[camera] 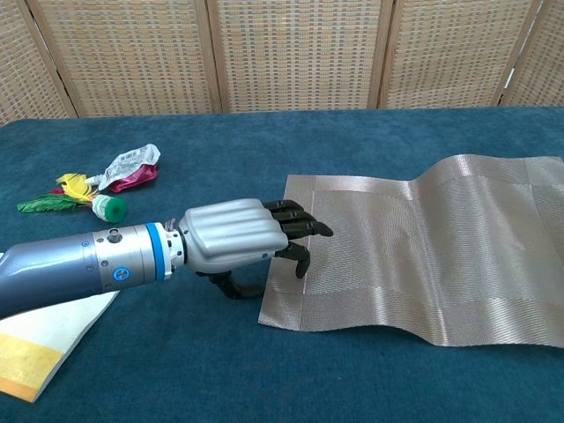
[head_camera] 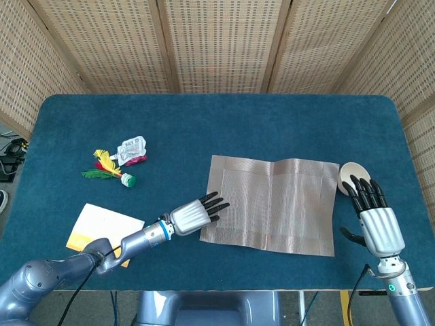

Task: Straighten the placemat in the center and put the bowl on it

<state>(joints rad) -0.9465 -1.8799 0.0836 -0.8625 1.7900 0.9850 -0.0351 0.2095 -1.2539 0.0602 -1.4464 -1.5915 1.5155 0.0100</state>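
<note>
The tan woven placemat (head_camera: 272, 204) lies right of the table's middle, slightly skewed, with a raised fold down its centre (camera: 423, 251). My left hand (head_camera: 197, 214) reaches in from the left; its fingertips rest flat on the mat's left border (camera: 295, 220) and it holds nothing. The small white bowl (head_camera: 352, 175) stands just past the mat's right edge, partly behind the fingertips of my right hand (head_camera: 374, 214). That hand hovers with fingers stretched out and apart, empty. The chest view shows neither the bowl nor the right hand.
A feathered toy (head_camera: 109, 168) and a crumpled packet (head_camera: 132, 149) lie at the left (camera: 128, 167). A yellow and white booklet (head_camera: 95, 227) sits under my left forearm. The blue table's front edge (head_camera: 272, 288) is close to both hands. Wicker screens stand behind.
</note>
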